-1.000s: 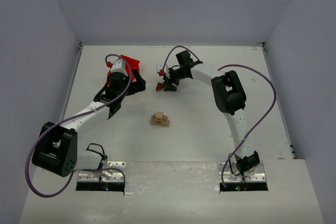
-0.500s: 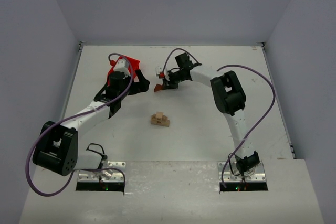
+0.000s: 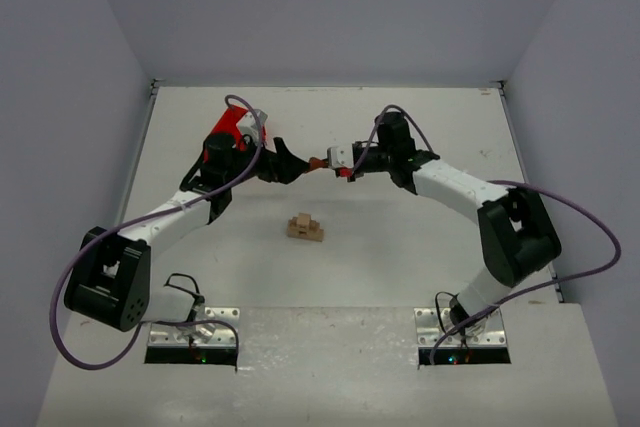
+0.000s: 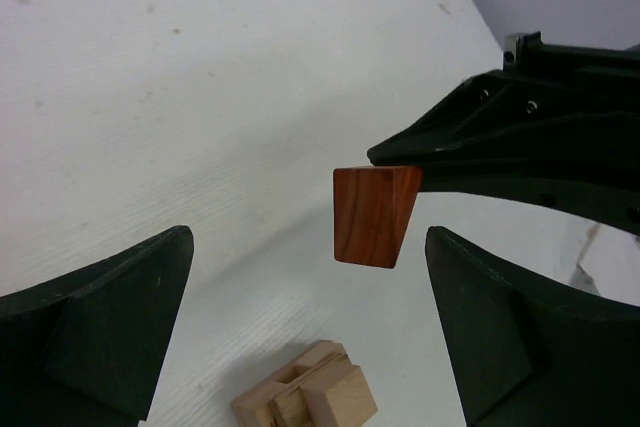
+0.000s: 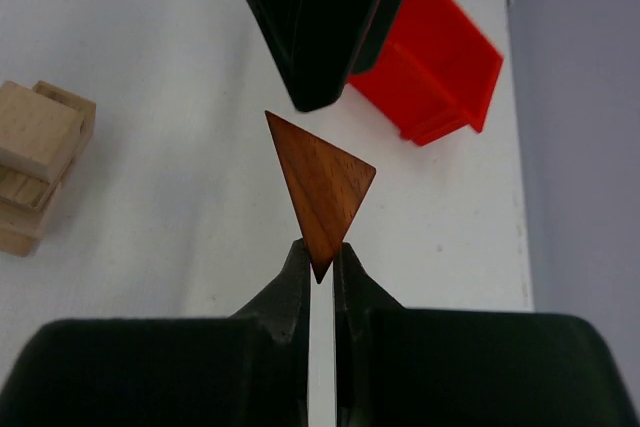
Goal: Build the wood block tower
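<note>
Reaches inward over mid-desk, pinching one corner of the brown wedge (image 5: 322, 184) in the right end effector (image 5: 320, 252). Faces it with the left end effector (image 4: 310, 292) spread wide. Hovers apart from the block tower (image 3: 305, 228), nearer the back edge.

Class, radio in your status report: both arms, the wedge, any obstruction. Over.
Right jaws shut on reddish-brown triangular wooden wedge, aloft. Left jaws open, facing it. Pale wooden block stack unobstructed.
</note>
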Controlling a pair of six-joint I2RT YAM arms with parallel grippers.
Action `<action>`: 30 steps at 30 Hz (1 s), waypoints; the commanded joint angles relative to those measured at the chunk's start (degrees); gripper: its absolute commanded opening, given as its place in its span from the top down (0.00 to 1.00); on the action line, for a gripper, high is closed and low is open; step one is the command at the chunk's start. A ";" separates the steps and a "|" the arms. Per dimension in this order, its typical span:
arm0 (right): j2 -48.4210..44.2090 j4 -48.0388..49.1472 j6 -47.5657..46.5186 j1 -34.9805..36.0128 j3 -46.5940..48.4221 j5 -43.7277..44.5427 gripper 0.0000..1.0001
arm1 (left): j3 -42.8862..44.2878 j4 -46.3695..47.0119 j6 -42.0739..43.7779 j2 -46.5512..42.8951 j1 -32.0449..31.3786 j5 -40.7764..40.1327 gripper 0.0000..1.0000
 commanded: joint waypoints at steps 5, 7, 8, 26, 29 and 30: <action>-6.86 2.07 -7.03 1.61 -5.18 -2.39 1.00 | 2.15 14.25 -1.54 3.06 0.43 24.69 0.08; -7.05 1.86 -7.39 2.03 -5.51 -1.60 1.00 | 2.05 15.99 -2.33 3.56 0.43 26.49 0.10; -7.07 1.93 -7.70 2.27 -5.64 -1.11 1.00 | 2.00 16.65 -2.98 4.00 0.43 27.23 0.14; -9.99 5.54 -9.16 3.84 -8.50 -1.18 1.00 | 4.33 13.44 -3.37 8.29 -0.80 25.64 0.38; -9.95 3.83 -11.64 4.37 -8.01 -0.94 1.00 | 4.25 13.86 -3.63 8.28 -0.91 26.83 0.46; -9.85 3.08 -12.18 4.53 -7.53 -0.51 1.00 | 4.25 13.76 -3.63 8.23 -1.01 26.72 0.49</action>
